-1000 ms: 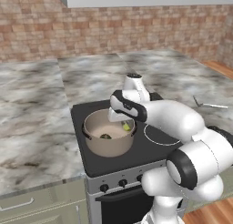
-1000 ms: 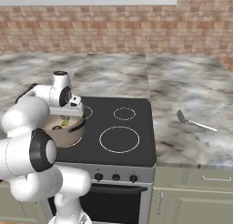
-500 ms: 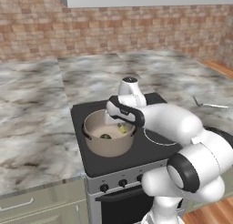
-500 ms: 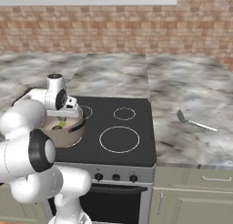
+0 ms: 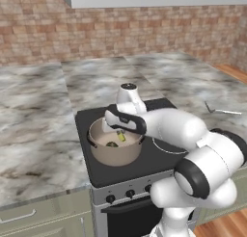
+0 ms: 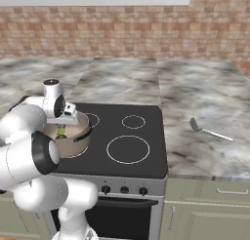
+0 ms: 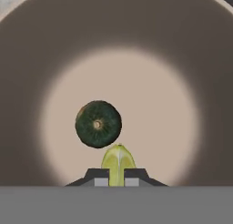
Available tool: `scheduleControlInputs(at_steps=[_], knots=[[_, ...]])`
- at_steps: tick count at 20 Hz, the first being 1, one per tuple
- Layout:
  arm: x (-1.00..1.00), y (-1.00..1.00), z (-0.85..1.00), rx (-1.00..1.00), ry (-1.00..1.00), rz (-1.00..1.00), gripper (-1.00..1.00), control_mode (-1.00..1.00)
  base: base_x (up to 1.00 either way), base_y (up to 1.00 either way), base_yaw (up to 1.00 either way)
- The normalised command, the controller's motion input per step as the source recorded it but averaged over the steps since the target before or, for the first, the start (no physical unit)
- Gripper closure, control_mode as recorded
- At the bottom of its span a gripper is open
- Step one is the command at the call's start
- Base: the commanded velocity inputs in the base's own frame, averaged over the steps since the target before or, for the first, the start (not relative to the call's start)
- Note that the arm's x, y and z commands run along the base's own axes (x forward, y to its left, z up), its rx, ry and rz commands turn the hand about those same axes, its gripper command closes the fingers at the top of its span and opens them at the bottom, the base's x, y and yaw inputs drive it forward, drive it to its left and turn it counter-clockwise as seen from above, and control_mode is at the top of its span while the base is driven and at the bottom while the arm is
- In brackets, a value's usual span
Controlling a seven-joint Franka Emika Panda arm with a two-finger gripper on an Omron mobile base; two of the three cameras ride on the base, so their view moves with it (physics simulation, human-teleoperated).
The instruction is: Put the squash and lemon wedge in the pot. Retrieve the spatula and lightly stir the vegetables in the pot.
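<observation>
Over the stove point(image 6: 124, 136), the largest thing before us, we have one black cooktop set into the marble counter point(image 6: 205, 107), and on its front-left burner stands one pot point(image 5: 116, 149), tan-brown with a pale floor. We count one arm, reaching in over that pot, and one gripper point(image 7: 116, 175) poised above the pot's open mouth.

Next come the vegetables. We see one squash point(image 7: 98, 124), dark green and round, lying on the pot floor, and one lemon wedge point(image 7: 118, 164), yellow, pinched between the two fingertips; the jaws are clenched on it. From the hand view the wedge hangs over the pot's floor, just beside the squash; we cannot tell whether the two touch.

So we judge the squash to be already delivered and the lemon step to be in hand: the next move calls for parting the jaws so the wedge drops in, then lifting clear of the rim.

Last is one spatula point(image 6: 210, 131), lying flat on the counter to the right of the stove, well apart from the pot. Fetching it will call for a long swing to the right, a low grasp on its thin handle, and a gentle stir afterwards.
</observation>
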Motion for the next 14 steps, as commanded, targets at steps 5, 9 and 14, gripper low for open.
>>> scheduleControlInputs(at_steps=[5, 9, 14], knots=[[0.21, -0.02, 0.0, 0.0, 0.0, 0.0, 1.0, -1.0, 0.0, 0.0, 0.0], [0.12, -0.05, 0.0, 0.0, 0.0, 0.0, 1.0, -1.0, 0.0, 0.0, 0.0], [0.17, 0.0, 0.0, 0.0, 0.0, 0.0, 1.0, -1.0, 0.0, 0.0, 0.0]])
